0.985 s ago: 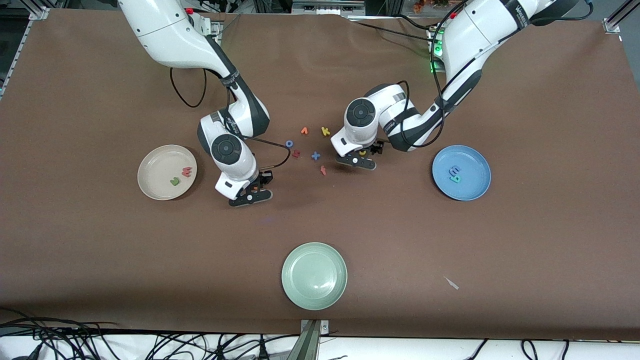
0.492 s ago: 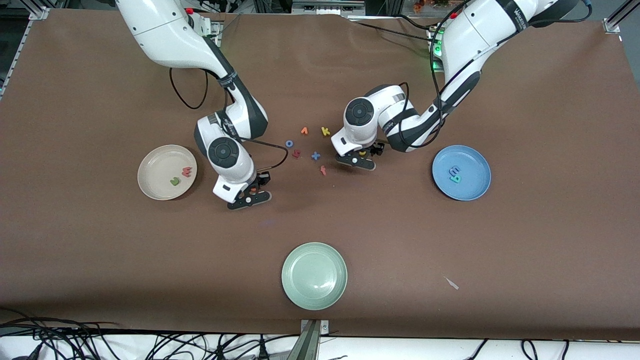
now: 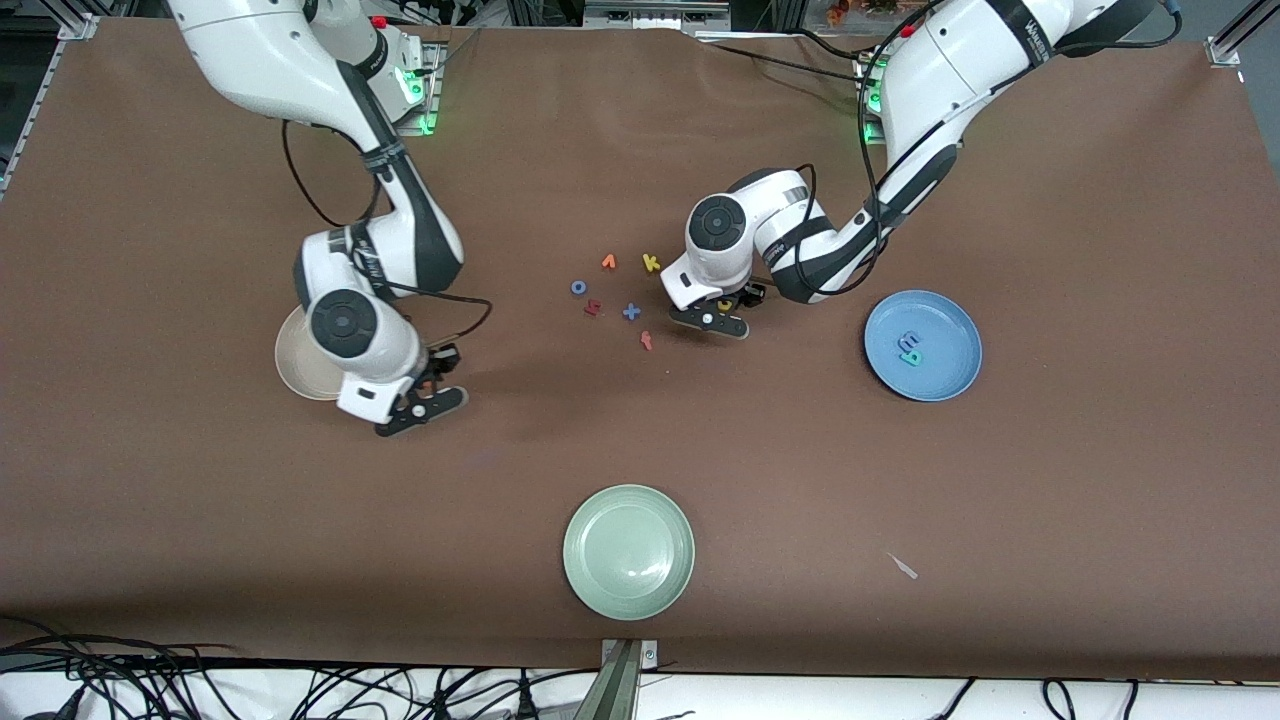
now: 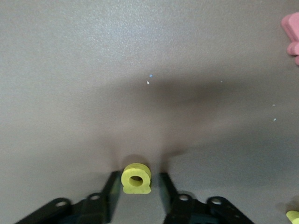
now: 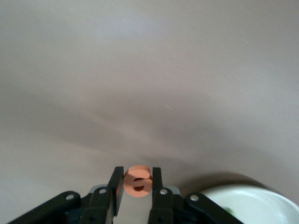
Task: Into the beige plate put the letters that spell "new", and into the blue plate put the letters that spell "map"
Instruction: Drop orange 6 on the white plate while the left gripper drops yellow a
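Right jaws (image 5: 137, 183) pinching orange e (image 5: 138, 179), left jaws (image 4: 137, 189) flanking yellow letter (image 4: 136, 178), contact unclear, beige plate (image 3: 300, 372) half hidden.

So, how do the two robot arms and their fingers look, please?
Both arms have glossy white shells with dark grey joints and round dark caps at the wrists. A thin black cable loops beside each forearm. The left gripper and the right gripper carry slim black fingers with small silver screws. Green lights glow near both bases.

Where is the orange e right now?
The orange e is pinched in the right gripper, in the air over the bare table beside the beige plate, on that plate's side toward the table's middle; it is not in the plate yet.
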Robot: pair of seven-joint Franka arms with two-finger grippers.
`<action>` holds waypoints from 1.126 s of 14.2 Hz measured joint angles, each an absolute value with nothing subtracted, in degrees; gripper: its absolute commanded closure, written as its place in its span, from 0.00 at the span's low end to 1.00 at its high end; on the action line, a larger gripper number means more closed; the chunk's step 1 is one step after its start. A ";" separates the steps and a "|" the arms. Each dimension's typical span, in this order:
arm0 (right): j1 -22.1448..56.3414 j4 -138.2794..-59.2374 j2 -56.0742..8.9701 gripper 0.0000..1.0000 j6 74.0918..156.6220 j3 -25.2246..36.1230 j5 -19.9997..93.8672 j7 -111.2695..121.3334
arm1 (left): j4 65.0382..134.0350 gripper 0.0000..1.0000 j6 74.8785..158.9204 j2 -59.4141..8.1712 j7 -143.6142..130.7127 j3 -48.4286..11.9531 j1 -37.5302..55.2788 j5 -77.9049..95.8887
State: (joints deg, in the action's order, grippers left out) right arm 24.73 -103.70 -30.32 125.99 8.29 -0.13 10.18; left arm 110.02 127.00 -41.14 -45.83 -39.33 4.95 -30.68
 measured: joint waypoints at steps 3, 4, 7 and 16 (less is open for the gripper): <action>24.62 -110.32 -26.35 0.84 127.93 11.51 -0.13 15.70 | 109.93 1.00 126.41 -40.58 -45.83 -39.23 4.70 -30.69; 24.62 -113.04 -24.93 0.84 129.53 12.34 -0.13 17.28 | 109.77 1.00 125.52 -40.49 -45.82 -39.18 4.57 -30.74; 24.61 -119.99 -21.68 0.84 134.27 14.80 -0.13 21.02 | 107.52 1.00 119.03 -38.44 -44.78 -39.19 4.22 -30.89; 24.65 -120.36 -19.44 0.00 129.39 16.75 -0.08 22.42 | 105.14 0.97 107.61 -30.93 -23.31 -39.01 -8.33 -30.89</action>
